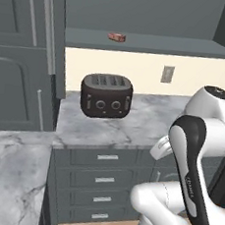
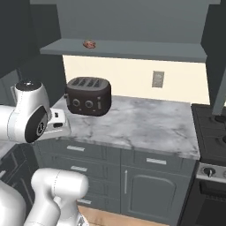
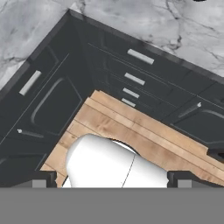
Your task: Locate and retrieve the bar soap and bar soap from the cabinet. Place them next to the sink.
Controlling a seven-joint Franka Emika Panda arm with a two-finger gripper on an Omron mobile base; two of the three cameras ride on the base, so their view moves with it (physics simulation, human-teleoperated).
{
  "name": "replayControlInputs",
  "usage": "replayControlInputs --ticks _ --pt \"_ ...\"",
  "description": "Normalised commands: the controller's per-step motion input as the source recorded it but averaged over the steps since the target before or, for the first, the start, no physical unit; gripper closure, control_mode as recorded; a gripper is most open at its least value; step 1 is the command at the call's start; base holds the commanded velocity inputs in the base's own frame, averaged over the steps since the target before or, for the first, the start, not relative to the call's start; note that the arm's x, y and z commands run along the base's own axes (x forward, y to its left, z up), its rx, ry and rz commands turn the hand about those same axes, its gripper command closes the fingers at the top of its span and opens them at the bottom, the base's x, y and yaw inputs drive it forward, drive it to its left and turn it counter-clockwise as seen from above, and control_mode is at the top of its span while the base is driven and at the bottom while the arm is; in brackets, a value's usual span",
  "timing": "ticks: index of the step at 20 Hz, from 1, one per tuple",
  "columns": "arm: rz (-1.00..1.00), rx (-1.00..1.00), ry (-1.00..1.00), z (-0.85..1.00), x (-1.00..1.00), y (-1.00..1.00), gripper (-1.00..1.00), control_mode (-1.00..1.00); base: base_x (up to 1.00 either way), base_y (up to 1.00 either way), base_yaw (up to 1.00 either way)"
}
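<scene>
On the long shelf board of the dark cabinet (image 1: 152,42), above the cream backsplash, lies one bar soap (image 1: 116,36), reddish-brown with a paler face, small and alone toward the shelf's left part. The right base view shows the same soap (image 2: 89,44) from the other side. Below it on the marble counter (image 1: 148,121) stands a dark toaster (image 1: 106,96), four slots on top and round knobs on its front. A wall outlet (image 1: 168,74) sits on the backsplash to the right of the toaster. The right base view adds a stove (image 2: 211,132) at the counter's right end, with knobs on its front. The left base view adds tall grey doors with long bar handles at the left. The hand view looks down on the drawers (image 3: 133,78) with silver handles and the wooden floor (image 3: 131,131); the gripper (image 3: 111,179) shows two dark tips set wide apart, nothing between them.
</scene>
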Motion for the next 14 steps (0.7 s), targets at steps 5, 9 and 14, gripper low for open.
replayControlInputs --ticks 5,9,14 --pt "0.00 0.00 0.00 0.00 0.00 0.00 -1.00 1.00 0.30 -0.32 0.07" --pt "0.00 0.00 0.00 0.00 0.00 0.00 -1.00 1.00 0.03 -0.19 -0.01" --pt "0.00 0.00 0.00 0.00 0.00 0.00 -1.00 1.00 0.13 -0.06 -0.02"
